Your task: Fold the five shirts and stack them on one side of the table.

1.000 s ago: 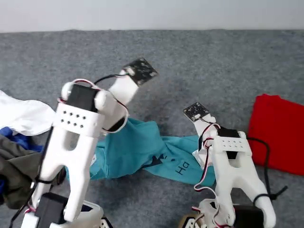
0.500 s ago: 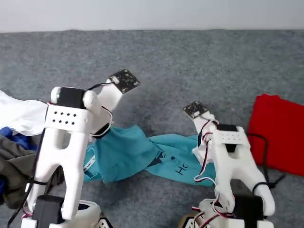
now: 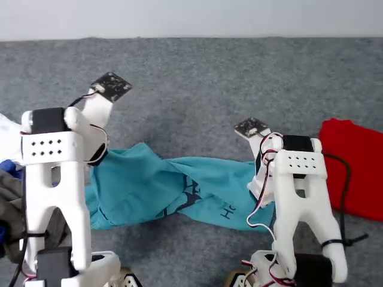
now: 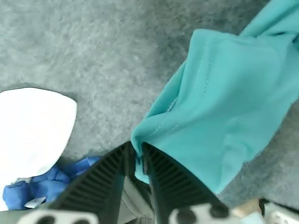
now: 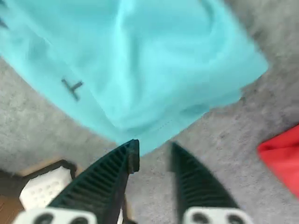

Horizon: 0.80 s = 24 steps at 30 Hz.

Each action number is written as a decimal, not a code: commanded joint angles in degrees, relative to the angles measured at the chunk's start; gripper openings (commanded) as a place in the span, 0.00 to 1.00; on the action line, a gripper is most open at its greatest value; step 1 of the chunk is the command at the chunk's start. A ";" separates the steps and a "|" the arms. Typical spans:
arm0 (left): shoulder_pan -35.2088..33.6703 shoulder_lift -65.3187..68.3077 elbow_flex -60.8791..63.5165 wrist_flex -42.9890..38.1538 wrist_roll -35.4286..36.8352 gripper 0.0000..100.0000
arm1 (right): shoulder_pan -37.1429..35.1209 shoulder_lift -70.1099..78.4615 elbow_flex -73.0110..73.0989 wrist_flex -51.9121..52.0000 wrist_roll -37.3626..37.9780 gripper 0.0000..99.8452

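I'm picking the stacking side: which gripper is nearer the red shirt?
Right. The right gripper sits at the teal shirt's end beside the red shirt; the left gripper pinches the teal shirt's opposite end, by the white shirt.

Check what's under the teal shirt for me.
The teal shirt lies on the grey table cover, which shows all around it. Its end pinched in the left hand is near the dark shirt; the left arm hides whether they overlap.
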 commanded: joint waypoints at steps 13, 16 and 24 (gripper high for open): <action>-0.53 -1.85 0.48 -5.27 4.92 0.01 | -15.25 11.03 -3.08 -6.20 -2.81 0.27; -0.62 -1.93 3.74 -7.74 4.92 0.01 | -16.84 14.20 -3.08 -7.34 -3.08 0.27; -0.62 -2.20 6.20 -9.14 4.92 0.01 | -16.92 20.26 -2.99 -13.58 -3.25 0.27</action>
